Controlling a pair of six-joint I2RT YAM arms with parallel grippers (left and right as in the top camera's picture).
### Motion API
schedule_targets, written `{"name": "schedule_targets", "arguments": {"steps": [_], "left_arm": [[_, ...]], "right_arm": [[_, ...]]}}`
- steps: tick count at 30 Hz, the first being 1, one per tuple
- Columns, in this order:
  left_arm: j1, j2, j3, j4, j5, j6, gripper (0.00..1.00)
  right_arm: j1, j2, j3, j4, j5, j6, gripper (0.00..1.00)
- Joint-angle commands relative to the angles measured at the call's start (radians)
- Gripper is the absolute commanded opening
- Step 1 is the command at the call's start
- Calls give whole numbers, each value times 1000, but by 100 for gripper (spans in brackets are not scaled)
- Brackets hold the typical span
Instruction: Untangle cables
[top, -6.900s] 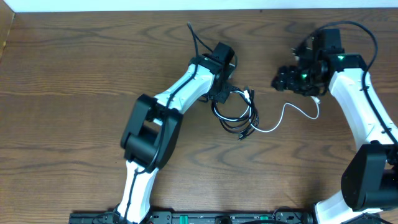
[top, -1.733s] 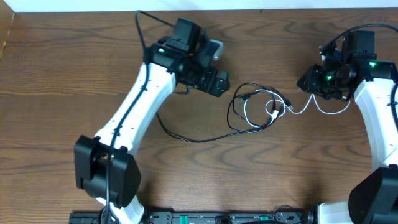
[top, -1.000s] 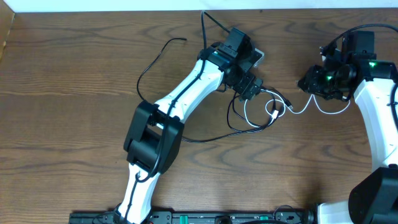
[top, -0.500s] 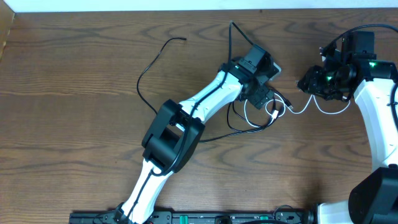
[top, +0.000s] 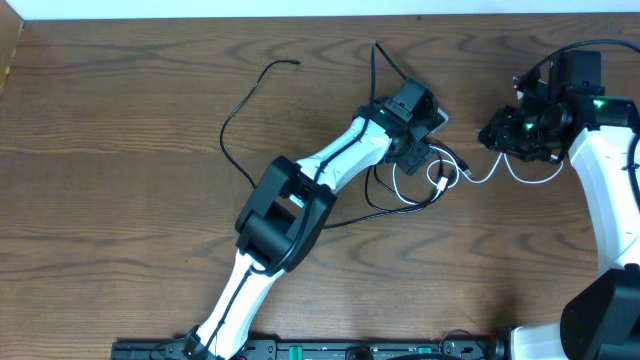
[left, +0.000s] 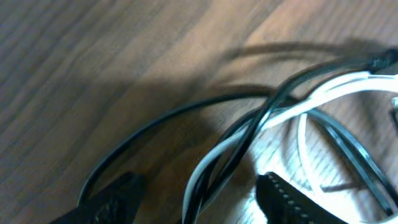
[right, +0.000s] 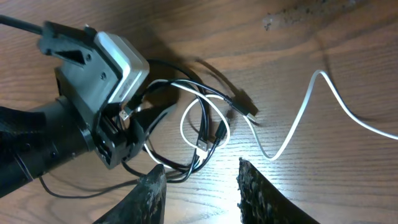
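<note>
The black cable (top: 224, 138) sweeps in a long loop across the left of the table and ends in a tangle with the white cable (top: 470, 180) at centre right. My left gripper (top: 422, 160) is down on that tangle. In the left wrist view my left gripper (left: 202, 205) is open, with a white strand (left: 329, 93) and black strands (left: 174, 115) running between its fingers. The white cable (right: 306, 102) trails right toward my right gripper (top: 500, 132). In the right wrist view my right gripper (right: 202, 193) hangs open above the table, nothing between its fingers.
The wooden table (top: 100, 250) carries only the cords and arms. A thick black arm cable (top: 380, 55) rises from the left wrist. The table's back edge (top: 200, 18) runs along the top of the overhead view.
My left arm has swung right onto the tangle and its jaws have opened around the strands. The right arm and the cords have moved too.
</note>
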Motion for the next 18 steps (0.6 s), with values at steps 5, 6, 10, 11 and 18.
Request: {"name": "schedule_targets", "arguments": {"steps": [5,6,10,11,18], "left_arm": [[4,-20,6,-18,-40,3,20],[4,-33,6,-26,-68,-1,9],[4,-116,6,-113,-158,-35,7],[4,-143,6,-144,-162,-47,7],[11,-334,6,-288,-161,-191,7]], "right_arm": [[22,-6,-16,11,4,-19,36],[25,-6,-21,16,4,-19,37],[35,-6,-35,26,3,-19,37],[38,-6,-37,26,3,-19,37],[76,-6,-41,66,-58,-20,42]]}}
